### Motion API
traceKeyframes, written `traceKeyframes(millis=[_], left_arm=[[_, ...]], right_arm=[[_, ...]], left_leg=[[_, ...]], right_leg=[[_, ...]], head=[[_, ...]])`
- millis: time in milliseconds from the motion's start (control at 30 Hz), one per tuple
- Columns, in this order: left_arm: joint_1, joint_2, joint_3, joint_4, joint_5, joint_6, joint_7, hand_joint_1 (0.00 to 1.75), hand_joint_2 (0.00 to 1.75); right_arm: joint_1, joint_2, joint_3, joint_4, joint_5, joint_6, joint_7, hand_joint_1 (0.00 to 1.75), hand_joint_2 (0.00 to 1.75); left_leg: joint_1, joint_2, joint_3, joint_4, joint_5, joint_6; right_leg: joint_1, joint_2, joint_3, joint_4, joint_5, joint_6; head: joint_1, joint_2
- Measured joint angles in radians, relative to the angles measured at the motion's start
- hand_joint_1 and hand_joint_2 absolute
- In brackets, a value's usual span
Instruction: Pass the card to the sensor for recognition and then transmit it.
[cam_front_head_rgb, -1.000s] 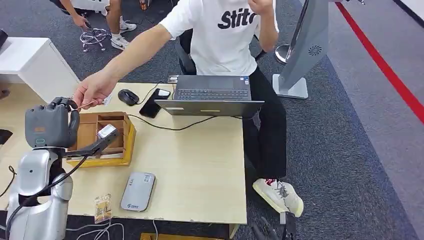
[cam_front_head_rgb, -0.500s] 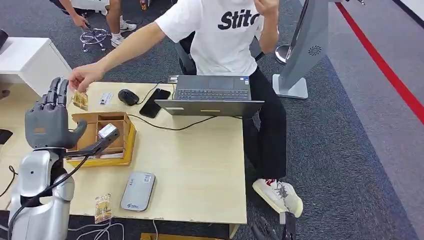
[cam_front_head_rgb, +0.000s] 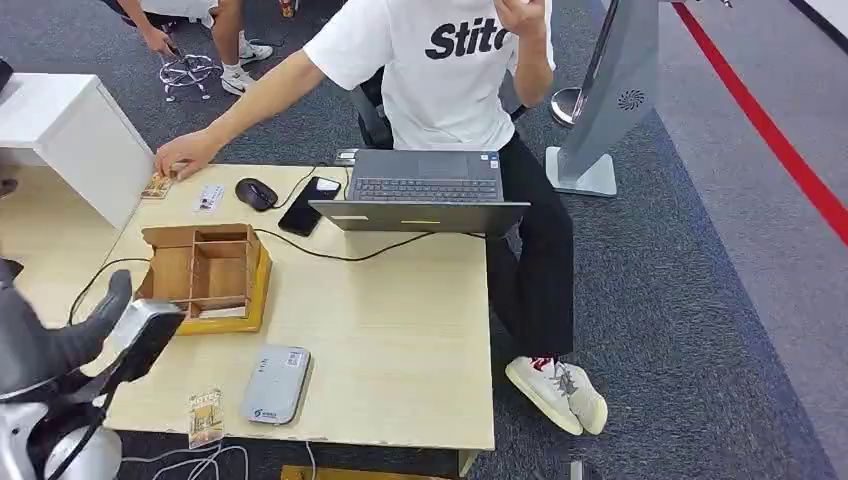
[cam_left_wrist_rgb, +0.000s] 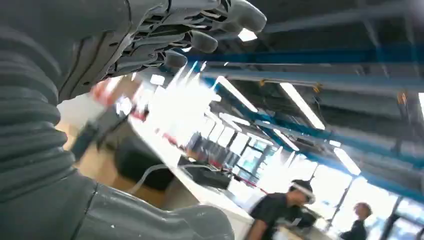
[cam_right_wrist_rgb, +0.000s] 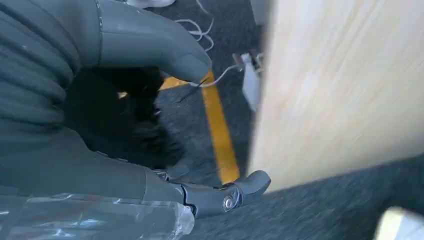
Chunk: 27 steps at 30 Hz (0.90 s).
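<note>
Handover seemingly done: card (cam_front_head_rgb: 156, 185) under person's hand (cam_front_head_rgb: 185, 155); left hand (cam_front_head_rgb: 60, 340) empty, fingers spread; next card (cam_front_head_rgb: 205, 415) awaits pickup

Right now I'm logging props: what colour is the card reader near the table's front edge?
Light grey card reader, clearest in the head view.

Left hand (cam_front_head_rgb: 55, 335) raised at the near-left corner of the table (cam_front_head_rgb: 400, 330), thumb pointing in over the table, fingers (cam_left_wrist_rgb: 200, 40) extended and apart, holding nothing. Right hand (cam_right_wrist_rgb: 150, 125) hangs beside the table edge, fingers apart, nothing held.
</note>
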Motion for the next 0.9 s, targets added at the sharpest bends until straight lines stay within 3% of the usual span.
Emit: traceKeyframes(millis=[67,133,233,400,433,467,500,633,767,833,900], left_arm=[[0.086,-0.066,0.073,-0.093,0.321,0.040,-0.072,0.00,1.75],[0.155,-0.111,0.143,-0.117,0.553,0.161,-0.123,0.00,1.75],[0.216,-0.153,0.237,-0.093,0.694,0.264,-0.134,0.00,1.75],[0.176,-0.194,0.477,0.094,0.808,0.280,-0.129,0.00,1.75],[0.169,-0.199,0.512,0.121,0.821,0.280,-0.131,0.30,1.75],[0.158,-0.201,0.534,0.154,0.833,0.280,-0.126,1.48,1.75],[0.140,-0.204,0.568,0.198,0.833,0.280,-0.115,1.75,1.75],[0.080,-0.216,0.695,0.398,0.838,0.281,-0.074,1.75,1.75],[0.036,-0.219,0.756,0.622,0.870,0.280,-0.004,1.75,1.75],[0.010,-0.219,0.790,0.751,0.799,0.274,0.089,1.75,1.75],[-0.002,-0.219,0.801,0.851,0.737,0.262,0.125,1.75,1.75]], right_arm=[[0.020,-0.004,-0.027,-0.003,-0.015,0.022,0.001,0.00,1.75],[0.035,-0.006,-0.060,-0.007,-0.036,0.059,0.017,0.00,1.75],[0.047,-0.006,-0.111,-0.015,-0.057,0.100,0.029,0.00,1.75],[0.053,-0.006,-0.165,-0.025,-0.036,0.120,0.037,0.00,1.75],[0.055,-0.006,-0.171,-0.027,-0.032,0.122,0.037,0.56,1.75],[0.056,-0.006,-0.176,-0.027,-0.023,0.126,0.036,1.75,1.75],[0.055,-0.006,-0.181,-0.027,-0.011,0.134,0.034,1.75,1.75],[0.054,-0.006,-0.206,-0.027,0.020,0.161,0.018,1.75,1.75],[0.052,-0.006,-0.226,-0.027,0.045,0.184,0.012,1.75,1.75],[0.048,-0.005,-0.235,-0.027,0.057,0.191,0.005,1.75,1.75],[0.047,-0.005,-0.245,-0.026,0.059,0.192,0.002,1.75,1.75]], left_leg=[[-0.001,0.002,0.002,0.000,-0.003,0.001],[-0.001,0.002,0.003,0.000,-0.004,0.001],[0.000,-0.003,0.003,0.000,-0.004,0.001],[0.001,0.000,0.006,-0.001,-0.003,0.000],[0.000,0.000,0.006,-0.001,-0.002,0.000],[0.000,-0.001,0.006,-0.001,-0.002,0.000],[0.000,-0.002,0.006,-0.001,-0.002,0.000],[0.000,-0.001,0.007,-0.001,-0.002,0.000],[-0.001,-0.001,0.007,0.000,-0.002,0.000],[-0.001,-0.001,0.007,0.000,-0.002,0.000],[-0.001,-0.001,0.007,0.000,-0.003,0.000]], right_leg=[[0.000,0.002,0.000,0.000,-0.002,0.000],[0.000,0.001,0.001,-0.001,-0.003,0.003],[0.000,-0.002,0.002,-0.001,-0.004,0.002],[0.000,0.000,0.003,0.000,-0.004,0.001],[0.000,-0.001,0.003,0.000,-0.004,0.001],[0.000,-0.001,0.004,0.000,-0.004,0.001],[0.000,-0.002,0.004,0.000,-0.004,0.001],[0.000,-0.001,0.006,0.000,-0.004,0.001],[-0.001,-0.002,0.006,-0.001,-0.004,0.001],[-0.001,-0.001,0.006,-0.001,-0.004,0.001],[-0.001,-0.001,0.006,-0.001,-0.004,0.002]], head=[[0.000,0.000],[0.000,0.000],[0.000,0.000],[-0.002,0.000],[-0.001,0.000],[-0.002,0.000],[-0.001,0.000],[-0.001,0.000],[0.000,0.000],[-0.001,0.000],[-0.001,0.000]])
